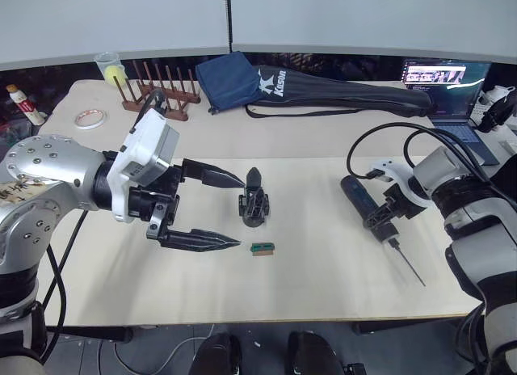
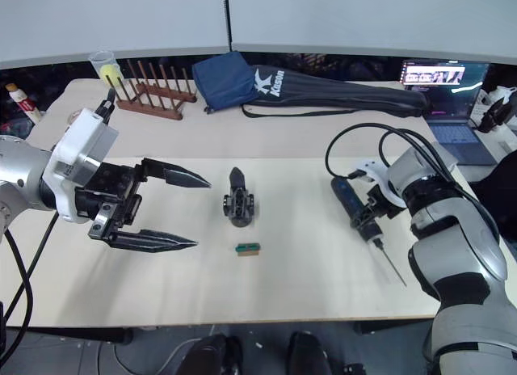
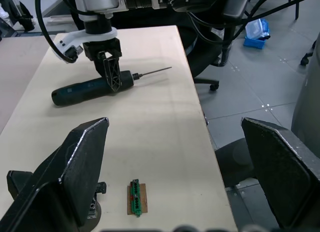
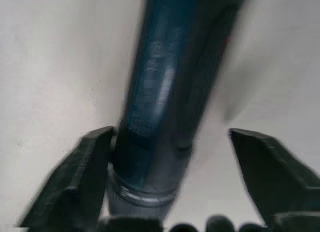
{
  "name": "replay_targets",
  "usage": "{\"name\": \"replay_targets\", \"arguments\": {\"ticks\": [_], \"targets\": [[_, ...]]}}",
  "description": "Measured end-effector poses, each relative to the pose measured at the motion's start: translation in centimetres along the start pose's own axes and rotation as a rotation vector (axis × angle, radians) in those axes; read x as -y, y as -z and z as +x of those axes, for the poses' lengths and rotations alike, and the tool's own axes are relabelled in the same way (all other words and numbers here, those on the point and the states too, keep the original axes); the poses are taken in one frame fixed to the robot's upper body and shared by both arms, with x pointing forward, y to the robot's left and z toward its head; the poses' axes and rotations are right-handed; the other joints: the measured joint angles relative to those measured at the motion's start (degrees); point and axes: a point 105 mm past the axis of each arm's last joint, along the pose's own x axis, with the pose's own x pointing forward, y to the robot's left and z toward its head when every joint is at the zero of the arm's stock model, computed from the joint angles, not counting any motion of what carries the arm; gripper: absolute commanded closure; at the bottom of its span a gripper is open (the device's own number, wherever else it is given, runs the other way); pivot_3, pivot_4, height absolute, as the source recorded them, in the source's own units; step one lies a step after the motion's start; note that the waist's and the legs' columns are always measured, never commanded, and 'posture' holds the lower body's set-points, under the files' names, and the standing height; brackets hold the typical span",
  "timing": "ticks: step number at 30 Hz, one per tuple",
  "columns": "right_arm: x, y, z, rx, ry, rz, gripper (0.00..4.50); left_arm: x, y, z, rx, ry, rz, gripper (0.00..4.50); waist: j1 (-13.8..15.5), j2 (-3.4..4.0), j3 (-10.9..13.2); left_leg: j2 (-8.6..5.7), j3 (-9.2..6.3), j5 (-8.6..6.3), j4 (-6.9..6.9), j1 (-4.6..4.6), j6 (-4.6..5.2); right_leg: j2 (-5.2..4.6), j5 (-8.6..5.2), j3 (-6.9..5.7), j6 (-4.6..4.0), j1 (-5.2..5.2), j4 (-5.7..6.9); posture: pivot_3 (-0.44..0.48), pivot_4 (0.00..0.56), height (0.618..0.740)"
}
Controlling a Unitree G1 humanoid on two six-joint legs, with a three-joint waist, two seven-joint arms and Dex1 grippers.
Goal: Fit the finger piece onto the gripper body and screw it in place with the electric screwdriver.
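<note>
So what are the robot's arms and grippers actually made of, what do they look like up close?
Both arms are rounded silver-grey shells dotted with small bolts, ending in black joints. The left gripper has a white boxy housing and two long black fingers tapering to points. The right gripper has a white collar and shorter black latticed fingers. Black cables loop beside each arm.

Pale wooden table (image 1: pixel 307 286), gripper body (image 1: pixel 254 207), green-and-brown block (image 1: pixel 262 248), electric screwdriver (image 1: pixel 361 200), Kason bag (image 1: pixel 323 90), peg rack (image 1: pixel 157 90)
</note>
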Motion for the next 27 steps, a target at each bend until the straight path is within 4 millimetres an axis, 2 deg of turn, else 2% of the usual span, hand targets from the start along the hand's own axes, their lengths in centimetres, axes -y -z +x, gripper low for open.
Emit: {"name": "replay_targets", "arguments": {"ticks": [2,4,9,12,14,16,20,21,27], "targets": [[0.0,0.0,-0.2,0.008,-0.001,-0.146,2.50,-0.1,0.3,0.2,-0.007,0.002,-0.003,0.00,0.1,0.01,0.0,-0.02,0.01,0.00,0.01,0.00,0.00,-0.01,-0.01,0.00,0.02,0.00,0.00,0.000,0.150,0.740],[0.2,0.0,-0.6,0.015,0.018,-0.291,2.53,-0.1,0.4,0.3,-0.010,0.006,0.004,0.00,0.2,0.03,0.0,-0.02,0.01,0.00,0.00,-0.01,0.00,-0.01,-0.02,0.00,0.03,-0.01,-0.01,0.000,0.150,0.740],[0.3,-0.6,-1.5,0.057,0.060,-0.515,2.53,0.0,1.0,0.9,-0.015,0.023,0.016,0.00,0.0,0.08,0.1,0.03,0.02,0.04,-0.01,0.02,-0.07,0.05,-0.02,0.01,0.01,-0.02,0.00,0.000,0.150,0.740],[0.5,0.3,-0.4,0.034,0.069,-0.577,2.53,0.0,1.1,1.0,-0.015,0.028,0.021,0.00,0.0,0.08,0.1,0.04,0.03,0.04,0.00,0.03,-0.08,0.06,-0.02,0.03,0.01,-0.01,0.00,0.000,0.150,0.740],[0.8,0.3,-0.4,0.033,0.089,-0.597,2.53,-0.1,1.0,1.0,-0.014,0.031,0.025,0.00,0.0,0.08,0.1,0.05,0.04,0.04,0.05,0.07,-0.08,0.06,-0.02,0.03,0.01,0.04,0.01,0.000,0.150,0.740],[0.9,0.5,-0.4,0.026,0.091,-0.594,1.50,-0.1,1.0,1.0,-0.016,0.039,0.027,0.00,0.0,0.08,0.1,0.05,0.04,0.04,0.06,0.08,-0.08,0.06,-0.02,0.04,0.01,0.05,0.02,0.000,0.150,0.740],[1.5,1.1,-0.6,-0.011,0.090,-0.564,0.20,-0.1,1.0,1.1,-0.016,0.050,0.023,0.00,0.1,0.08,0.1,0.04,0.03,0.04,0.07,0.08,-0.07,0.06,-0.03,0.04,0.01,0.05,0.01,0.000,0.150,0.740],[1.5,1.2,-0.8,-0.021,0.086,-0.552,0.03,-0.1,1.0,1.1,-0.015,0.050,0.023,0.00,0.1,0.08,0.1,0.05,0.03,0.04,0.06,0.08,-0.07,0.06,-0.03,0.04,0.01,0.05,0.01,0.000,0.150,0.740],[1.6,1.4,-1.2,-0.061,0.090,-0.488,0.03,-0.1,1.0,1.2,-0.013,0.052,0.030,0.00,0.1,0.08,0.1,0.06,0.03,0.04,0.07,0.08,-0.07,0.07,-0.03,0.04,0.01,0.05,0.02,0.000,0.150,0.740]]}}
